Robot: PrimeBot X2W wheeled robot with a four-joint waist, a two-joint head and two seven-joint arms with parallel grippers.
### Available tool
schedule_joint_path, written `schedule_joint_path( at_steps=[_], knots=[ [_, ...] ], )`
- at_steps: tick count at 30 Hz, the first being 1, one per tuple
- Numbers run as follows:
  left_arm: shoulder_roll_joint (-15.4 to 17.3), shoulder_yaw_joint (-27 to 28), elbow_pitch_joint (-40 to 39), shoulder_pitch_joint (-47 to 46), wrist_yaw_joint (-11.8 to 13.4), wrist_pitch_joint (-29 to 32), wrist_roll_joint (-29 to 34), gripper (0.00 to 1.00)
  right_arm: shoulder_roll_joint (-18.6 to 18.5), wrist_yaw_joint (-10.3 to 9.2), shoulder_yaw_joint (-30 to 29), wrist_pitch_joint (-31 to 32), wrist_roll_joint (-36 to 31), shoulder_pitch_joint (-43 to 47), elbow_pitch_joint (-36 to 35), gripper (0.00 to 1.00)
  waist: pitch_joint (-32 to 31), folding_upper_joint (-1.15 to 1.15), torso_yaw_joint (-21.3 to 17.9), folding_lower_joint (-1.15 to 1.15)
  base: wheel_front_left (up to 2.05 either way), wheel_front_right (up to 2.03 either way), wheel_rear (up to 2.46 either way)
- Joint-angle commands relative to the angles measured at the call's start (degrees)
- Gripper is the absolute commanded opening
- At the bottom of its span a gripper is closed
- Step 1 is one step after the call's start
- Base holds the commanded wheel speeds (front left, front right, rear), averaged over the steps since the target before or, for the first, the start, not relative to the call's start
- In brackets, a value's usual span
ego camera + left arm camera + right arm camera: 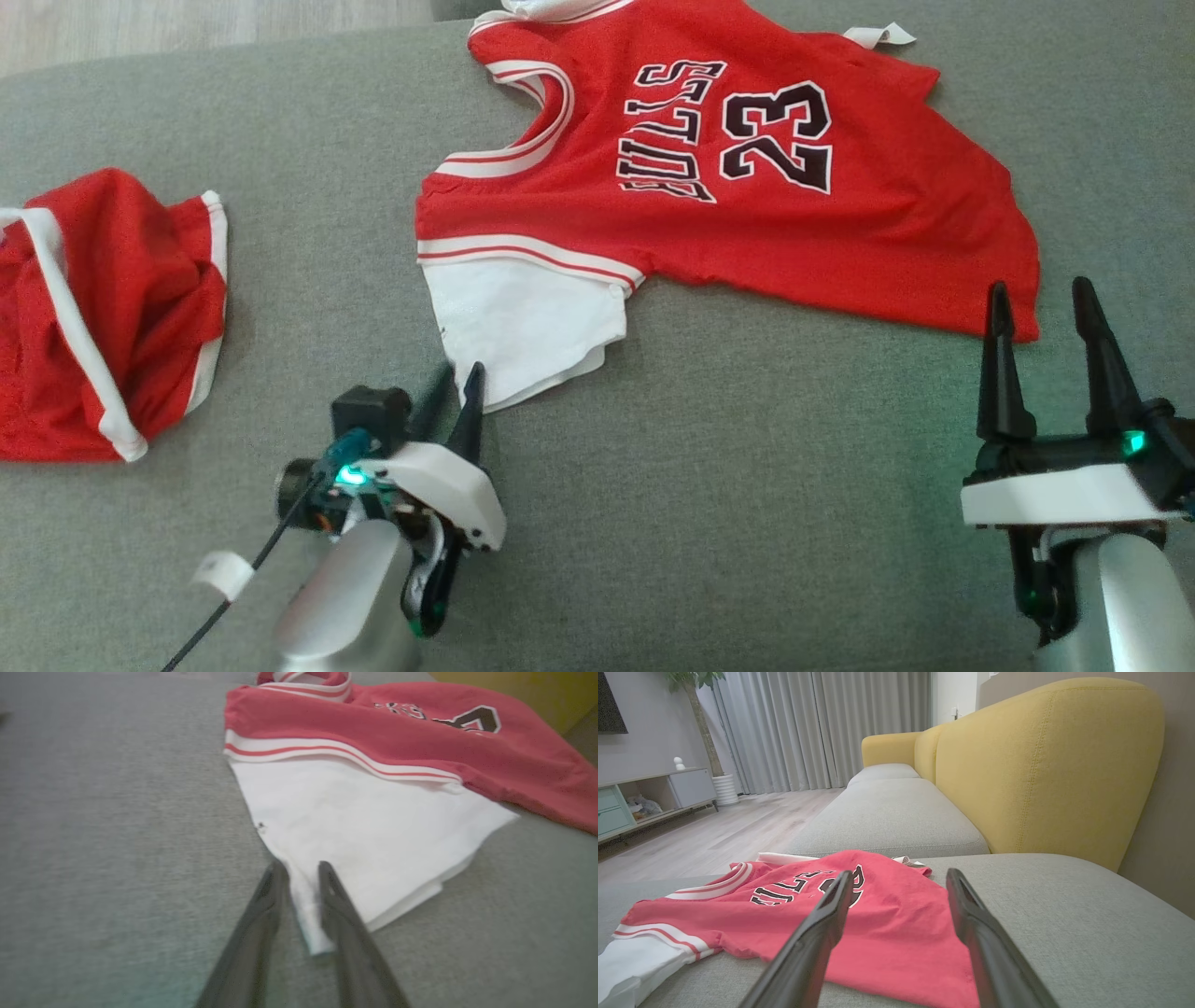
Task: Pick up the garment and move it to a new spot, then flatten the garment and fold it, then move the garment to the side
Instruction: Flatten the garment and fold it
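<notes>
**Grey sofa seat, jersey sleeve grab: thin-pinch risk**

Head view: sofa seat [653,485] carries the jersey [840,252], print up, spread but wrinkled, on the far side from the robot. Its white sleeve [523,317] points at the left gripper [461,371], whose tips sit at the sleeve's near corner. The right gripper [1039,289] has its fingers wide apart, just beside the hem's near corner; contact unclear. A second red garment [112,308] lies well apart at the left.

Left wrist view: left gripper [302,868] fingers are a narrow gap apart, astride the corner strip of the white sleeve [364,826]. No firm bite visible. The sleeve looks layered, so a pinch could take the top layer alone, or only the very edge, and the cloth slips out on the lift. Tips this low could also snag the upholstery.

Right wrist view: right gripper [899,875] jaws are apart with nothing between them, the jersey [887,933] below and ahead. If the left lifts alone, the jersey drags and bunches, which means more flattening later. A short descent could catch the hem corner. The yellow backrest [1041,765] is near on the right, and a wide swing could brush it.
</notes>
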Motion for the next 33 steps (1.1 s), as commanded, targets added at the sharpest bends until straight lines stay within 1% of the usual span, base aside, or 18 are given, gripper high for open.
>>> schedule_joint_path(
  at_steps=[1, 3, 6, 12, 15, 18, 24, 29, 33],
  knots=[
    [0.2, 0.4, -0.7, -1.1, -1.1, 0.0, -0.8, 0.00, -0.3, -0.04, 1.2, -0.6, 0.1, -1.7, -1.5, 1.00, -0.2, 0.00, 0.0, 0.00, 0.00, 0.00, 0.00],
    [0.1, -0.2, -1.0, -1.1, -2.7, -0.3, -1.9, 0.00, -0.3, -0.04, 0.7, -0.6, -0.1, -1.8, -1.0, 1.00, -0.4, 0.00, 0.0, 0.00, 0.00, 0.00, 0.00],
    [0.1, -0.6, -1.6, -1.5, -3.2, -1.7, -2.0, 0.00, -0.3, -0.04, -0.4, -0.6, -0.7, -2.0, -0.2, 1.00, -0.8, 0.00, 0.3, 0.00, 0.00, 0.00, 0.00],
    [0.9, 1.8, -4.8, -2.5, -0.8, -8.5, -1.4, 0.00, -0.3, -0.04, -4.0, -0.2, -1.5, -2.7, 3.7, 1.00, -1.9, 0.00, 1.1, 0.00, 0.00, 0.00, 0.00],
    [1.3, 3.0, -7.8, -2.7, 0.2, -10.5, -0.9, 0.00, -0.3, -0.04, -5.7, 1.6, -2.8, -3.7, 6.8, 1.00, -2.2, 0.00, 1.7, 0.00, 0.00, 0.00, 0.00],
    [1.6, 3.7, -11.4, -2.6, 0.7, -11.4, 0.1, 0.00, -0.3, -0.04, -8.5, 3.9, -2.8, -5.2, 10.5, 1.00, -2.2, 0.00, 2.5, 0.00, 0.00, 0.00, 0.00],
    [1.5, 4.1, -16.4, -1.3, 0.9, -11.8, 1.5, 0.00, -0.3, -0.04, -12.8, 6.6, -1.2, -9.3, 19.2, 1.00, -1.3, 0.00, 3.8, 0.00, 0.00, 0.00, 0.00],
    [1.2, 3.9, -18.3, -0.6, 0.4, -11.9, 2.4, 0.00, -0.3, -0.04, -14.5, 7.2, -2.1, -13.1, 26.4, 1.00, -0.3, 0.00, 4.6, 0.00, 0.00, 0.00, 0.00],
    [1.0, 3.9, -18.7, -0.4, 0.1, -11.9, 2.7, 0.00, -0.3, -0.04, -14.8, 6.9, -2.9, -15.1, 31.5, 1.00, 0.0, 0.00, 5.1, 0.00, 0.00, 0.00, 0.00]
  ],
)
